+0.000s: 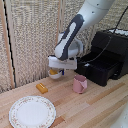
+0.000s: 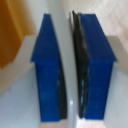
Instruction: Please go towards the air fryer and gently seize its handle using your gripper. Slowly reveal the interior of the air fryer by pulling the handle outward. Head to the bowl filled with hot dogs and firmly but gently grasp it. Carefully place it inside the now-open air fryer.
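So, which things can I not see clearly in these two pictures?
- The bowl: exterior view, mostly hidden by the gripper; its contents cannot be counted.
- The air fryer: exterior view, cut off by the right edge; its interior is too dark.
- Wrist view: blue fingers fill the blurred frame; what they pinch is unclear.

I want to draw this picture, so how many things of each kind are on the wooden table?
Air fryer: 1
Pink mug: 1
Floral plate: 1
Loose hot dog piece: 1
White bowl, held just off the table by the robot: 1
Total: 5
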Controlling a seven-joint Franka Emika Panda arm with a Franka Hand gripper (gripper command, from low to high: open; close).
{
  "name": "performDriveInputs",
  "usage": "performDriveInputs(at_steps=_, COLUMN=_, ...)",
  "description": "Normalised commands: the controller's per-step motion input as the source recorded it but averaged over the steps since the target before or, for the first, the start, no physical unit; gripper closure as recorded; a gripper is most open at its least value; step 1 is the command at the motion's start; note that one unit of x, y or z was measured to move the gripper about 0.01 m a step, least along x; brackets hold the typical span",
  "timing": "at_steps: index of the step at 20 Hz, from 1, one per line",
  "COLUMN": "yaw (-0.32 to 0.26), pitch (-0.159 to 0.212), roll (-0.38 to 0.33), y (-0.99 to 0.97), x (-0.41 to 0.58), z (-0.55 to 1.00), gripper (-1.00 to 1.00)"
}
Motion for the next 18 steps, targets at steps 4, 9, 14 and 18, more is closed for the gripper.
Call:
performDriveInputs(at_steps=4, yaw=-0.179, pitch=0.000, roll=0.036, y=-0.02, x=0.000, z=0.85, gripper=1.00)
performDriveInputs(at_steps=9, yaw=-0.184, pitch=0.000, roll=0.034, y=-0.14, x=0.017, z=0.87, gripper=1.00)
performDriveInputs(at_steps=14, yaw=-0.210, pitch=-0.002, roll=0.031, y=-0.40, x=0.035, z=0.73, gripper=1.00)
performDriveInputs(at_steps=18, yaw=-0.196, pitch=0.000, roll=0.067, y=-0.50, x=-0.008, z=0.63, gripper=1.00)
